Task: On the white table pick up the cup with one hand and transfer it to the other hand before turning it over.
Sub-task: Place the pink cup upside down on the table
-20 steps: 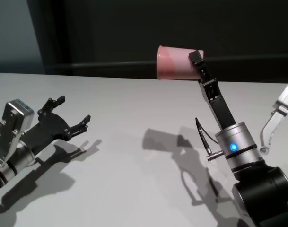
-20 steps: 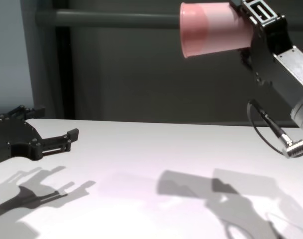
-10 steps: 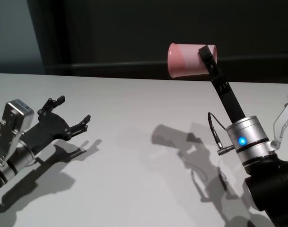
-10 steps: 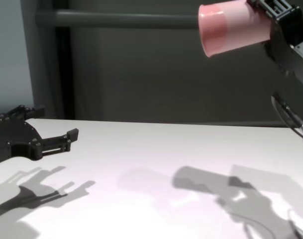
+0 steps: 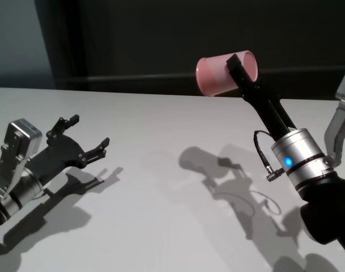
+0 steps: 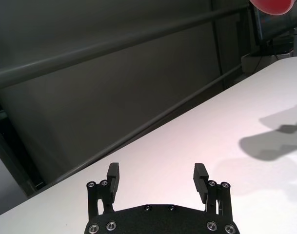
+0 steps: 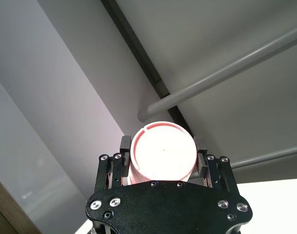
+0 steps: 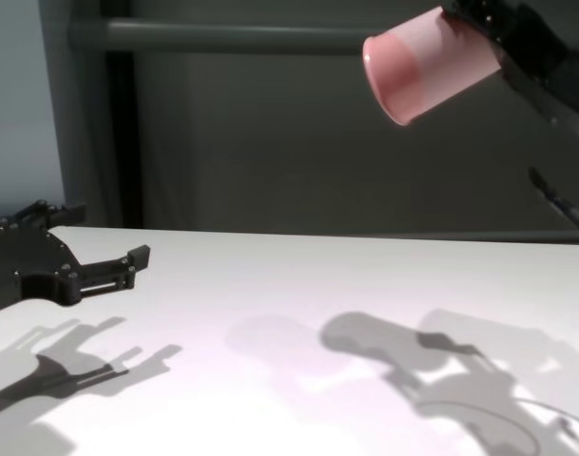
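Cup (image 5: 220, 73) was clamped sideways in the right gripper (image 5: 243, 69), high over the white table's (image 5: 161, 170) far edge, presumably mid-flip; left gripper (image 5: 81, 141) sat wide open, empty, near the left edge.

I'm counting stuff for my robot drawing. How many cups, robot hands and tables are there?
Cups: 1, pink cup, held up by the right gripper
Grippers: 2, right one plus the open left gripper
Tables: 1, white table
Total: 4
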Action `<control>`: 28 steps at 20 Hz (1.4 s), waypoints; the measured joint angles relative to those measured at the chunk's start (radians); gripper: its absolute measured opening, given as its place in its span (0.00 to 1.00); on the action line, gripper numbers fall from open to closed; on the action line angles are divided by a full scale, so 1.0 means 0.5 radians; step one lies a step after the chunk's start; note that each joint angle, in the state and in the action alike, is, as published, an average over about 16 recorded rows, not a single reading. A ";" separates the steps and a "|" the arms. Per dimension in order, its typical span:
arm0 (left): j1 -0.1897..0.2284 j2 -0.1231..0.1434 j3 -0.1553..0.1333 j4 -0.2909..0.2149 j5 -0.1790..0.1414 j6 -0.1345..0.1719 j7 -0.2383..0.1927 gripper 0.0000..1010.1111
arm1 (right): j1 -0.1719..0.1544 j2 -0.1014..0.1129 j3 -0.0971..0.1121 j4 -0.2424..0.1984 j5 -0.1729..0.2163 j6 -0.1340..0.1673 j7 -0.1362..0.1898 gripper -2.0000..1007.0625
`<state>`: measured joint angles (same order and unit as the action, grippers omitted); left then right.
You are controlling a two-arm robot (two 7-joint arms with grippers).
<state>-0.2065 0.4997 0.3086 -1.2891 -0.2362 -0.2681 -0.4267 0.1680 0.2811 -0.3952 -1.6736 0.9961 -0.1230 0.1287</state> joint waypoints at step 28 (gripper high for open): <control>0.000 0.000 0.000 0.000 0.000 0.000 0.000 0.99 | 0.245 0.205 -0.310 -0.133 -0.876 0.890 -0.531 0.74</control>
<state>-0.2065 0.4998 0.3086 -1.2890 -0.2362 -0.2681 -0.4268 0.2904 0.3835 -0.5503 -1.7401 0.5579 0.3218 -0.1370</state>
